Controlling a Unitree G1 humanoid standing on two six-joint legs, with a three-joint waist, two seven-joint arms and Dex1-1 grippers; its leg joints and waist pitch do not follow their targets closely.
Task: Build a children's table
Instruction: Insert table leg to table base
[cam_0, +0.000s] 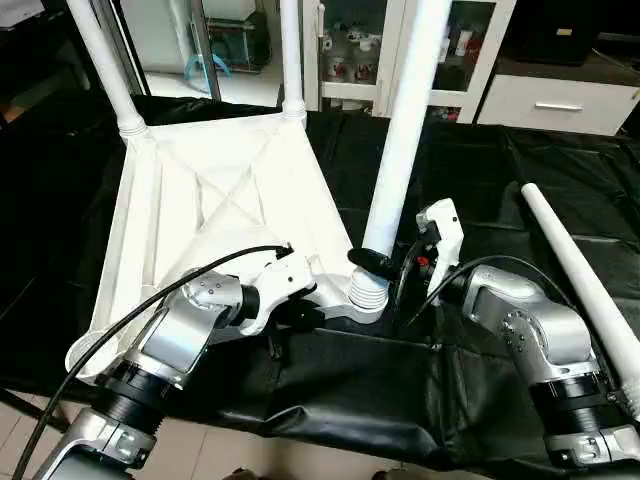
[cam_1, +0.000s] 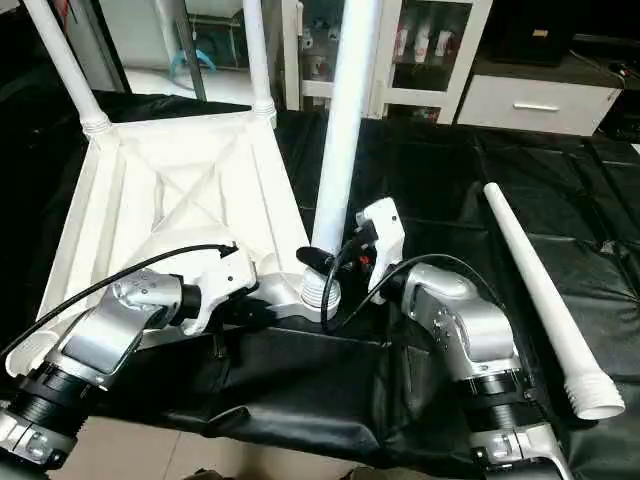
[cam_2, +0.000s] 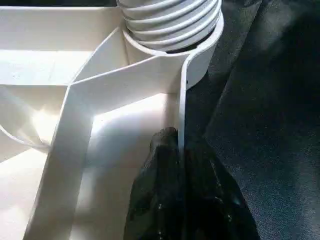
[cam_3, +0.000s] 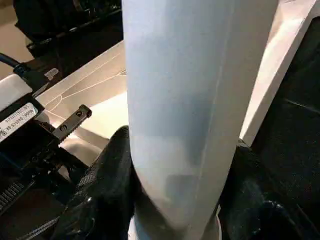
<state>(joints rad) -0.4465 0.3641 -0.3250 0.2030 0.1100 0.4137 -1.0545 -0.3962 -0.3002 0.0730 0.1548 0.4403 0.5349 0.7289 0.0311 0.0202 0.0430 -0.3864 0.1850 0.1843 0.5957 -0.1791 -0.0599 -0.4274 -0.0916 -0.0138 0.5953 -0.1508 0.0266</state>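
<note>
Right pincer (cam_0: 372, 262) is clamped on the upright leg (cam_0: 407, 130), its black fingers (cam_3: 102, 185) hugging the tube low down, just above the threaded end sitting in the near corner socket (cam_0: 366, 298) of the table top (cam_0: 215, 190). Left pincer (cam_2: 181, 195) is closed on the thin rim wall of that same top, one finger either side, right beside the socket. The top lies upside down on the black-covered desk (cam_0: 480, 190), ribbed X-braced underside facing up. Two more legs stand in the far corners, one at the far left (cam_0: 100, 62), one further right (cam_0: 291, 55). A fourth leg (cam_1: 540, 300) lies loose on the desk, well off to the right, threaded end nearest the robot.
</note>
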